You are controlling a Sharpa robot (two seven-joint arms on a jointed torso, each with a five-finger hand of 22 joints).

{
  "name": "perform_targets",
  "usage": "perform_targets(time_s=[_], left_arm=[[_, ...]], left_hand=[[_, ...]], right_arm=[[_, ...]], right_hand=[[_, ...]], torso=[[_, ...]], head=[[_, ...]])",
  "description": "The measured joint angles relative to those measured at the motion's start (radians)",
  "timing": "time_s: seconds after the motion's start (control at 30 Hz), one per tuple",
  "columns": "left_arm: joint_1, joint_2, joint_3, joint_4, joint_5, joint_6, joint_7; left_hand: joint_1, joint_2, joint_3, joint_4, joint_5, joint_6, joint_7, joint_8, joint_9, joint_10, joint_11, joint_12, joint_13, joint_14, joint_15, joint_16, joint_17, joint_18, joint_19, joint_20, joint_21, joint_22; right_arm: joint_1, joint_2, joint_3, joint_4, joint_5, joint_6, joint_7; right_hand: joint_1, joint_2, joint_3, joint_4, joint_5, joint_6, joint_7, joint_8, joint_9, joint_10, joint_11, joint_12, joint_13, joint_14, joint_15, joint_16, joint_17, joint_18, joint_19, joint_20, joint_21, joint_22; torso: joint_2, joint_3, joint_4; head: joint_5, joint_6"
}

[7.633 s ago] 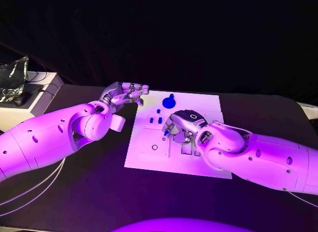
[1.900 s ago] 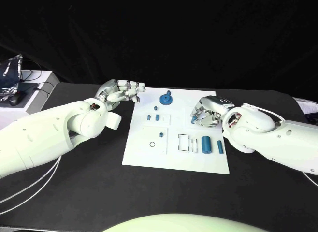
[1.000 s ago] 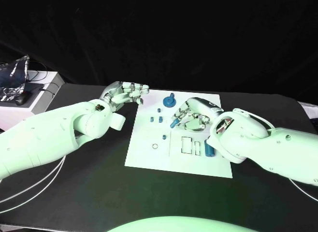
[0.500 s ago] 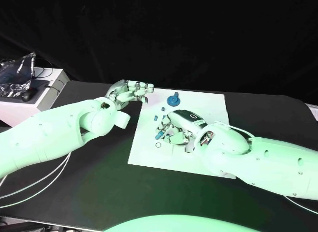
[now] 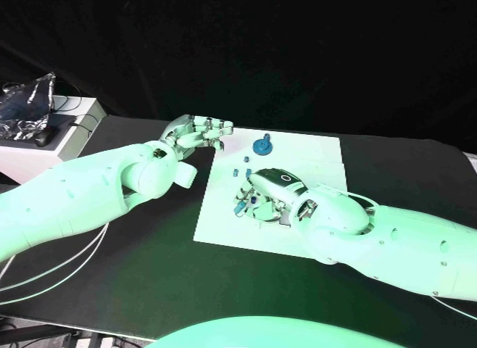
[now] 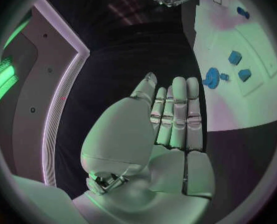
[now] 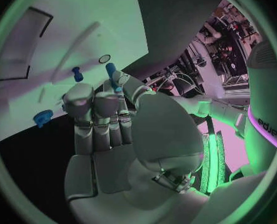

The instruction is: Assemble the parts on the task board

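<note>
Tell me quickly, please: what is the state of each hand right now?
Left hand: holds nothing, fingers straight and side by side, beside the task board.
Right hand: pinches a small blue peg over the board.

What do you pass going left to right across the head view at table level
Foil bag on the white box, left robot hand, blue gear on the task board, right robot hand holding a blue peg.
</note>
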Motion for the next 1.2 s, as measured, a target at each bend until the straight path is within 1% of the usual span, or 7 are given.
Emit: perform_targets(time_s=[0.2,0.47,0.63,0.73,1.03,1.2], left_arm=[[0.0,-0.001,0.0,0.0,0.0,0.0,-0.001],[0.0,-0.001,0.0,0.0,0.0,0.001,-0.001],[0.0,-0.001,0.0,0.001,0.0,0.001,-0.002],[0.0,-0.002,0.0,0.001,0.0,0.001,-0.002],[0.0,-0.003,0.0,0.003,0.0,0.002,-0.002],[0.0,-0.003,0.0,0.003,0.0,0.002,-0.003]], left_hand=[[0.0,0.0,0.0,0.0,0.0,0.0,0.0,0.0,0.0,0.0,0.0,0.0,0.0,0.0,0.0,0.0,0.0,0.0,0.0,0.0,0.0,0.0],[0.0,0.0,0.0,0.0,0.0,0.0,0.0,0.0,0.0,0.0,0.0,0.0,0.0,0.0,0.0,0.0,0.0,0.0,0.0,0.0,0.0,0.0],[0.0,0.0,0.0,0.0,0.0,0.0,0.0,0.0,0.0,0.0,0.0,0.0,0.0,0.0,0.0,0.0,0.0,0.0,0.0,0.0,0.0,0.0],[0.0,0.0,0.0,0.0,0.0,0.0,0.0,0.0,0.0,0.0,0.0,0.0,0.0,0.0,0.0,0.0,0.0,0.0,0.0,0.0,0.0,0.0],[0.0,0.0,0.0,0.0,0.0,0.0,0.0,0.0,0.0,0.0,0.0,0.0,0.0,0.0,0.0,0.003,0.0,0.0,0.0,0.0,0.0,0.0],[0.0,0.0,0.0,0.0,0.0,0.0,0.0,0.0,0.0,0.0,0.0,0.0,0.0,0.0,0.0,0.003,0.0,0.0,0.0,0.0,0.0,0.0]], right_arm=[[-0.001,0.0,0.0,0.0,-0.015,0.016,-0.004],[-0.001,0.001,-0.002,-0.012,-0.031,0.035,-0.011],[-0.001,0.005,-0.002,-0.017,-0.039,0.041,-0.013],[-0.003,0.008,-0.003,-0.022,-0.043,0.045,-0.015],[-0.007,0.017,-0.005,-0.034,-0.059,0.048,-0.021],[-0.007,0.021,-0.005,-0.035,-0.064,0.048,-0.022]], right_hand=[[0.0,0.0,0.0,0.0,0.0,0.0,0.0,-0.003,0.0,0.0,0.0,0.0,0.0,0.0,0.0,0.0,0.0,0.0,0.0,0.0,0.0,0.0],[0.0,0.0,0.0,0.0,-0.004,-0.002,0.002,-0.002,0.0,0.002,0.002,0.0,0.001,0.001,0.001,0.0,0.0,0.0,0.0,0.0,0.0,0.0],[0.0,0.0,0.0,0.0,-0.006,-0.003,0.003,0.001,0.0,0.002,0.002,-0.001,0.002,0.001,0.001,0.0,0.0,0.001,-0.002,0.002,0.0,0.0],[-0.005,0.005,-0.002,-0.001,-0.006,-0.004,0.004,0.002,0.0,0.002,0.002,-0.001,0.002,0.001,0.001,0.0,0.0,0.001,-0.002,0.002,0.0,0.0],[-0.007,0.007,-0.003,-0.003,-0.002,-0.005,0.005,0.001,0.0,0.004,0.0,-0.001,0.002,0.001,0.001,0.0,0.0,0.001,-0.002,0.002,0.0,0.0],[-0.007,0.007,-0.003,-0.003,-0.002,-0.003,0.003,0.0,0.0,0.005,-0.001,-0.001,0.002,0.002,0.001,0.0,-0.001,0.0,-0.002,0.002,0.0,0.001]], torso=[[0.0,-0.0001,-0.001],[-0.001,-0.0005,-0.0014],[-0.001,-0.0006,-0.0011],[-0.001,-0.0006,-0.001],[0.0,-0.0011,-0.0005],[0.0,-0.0006,-0.001]], head=[[0.001,-0.006],[0.003,-0.009],[0.003,-0.01],[0.003,-0.011],[0.004,-0.014],[0.005,-0.016]])
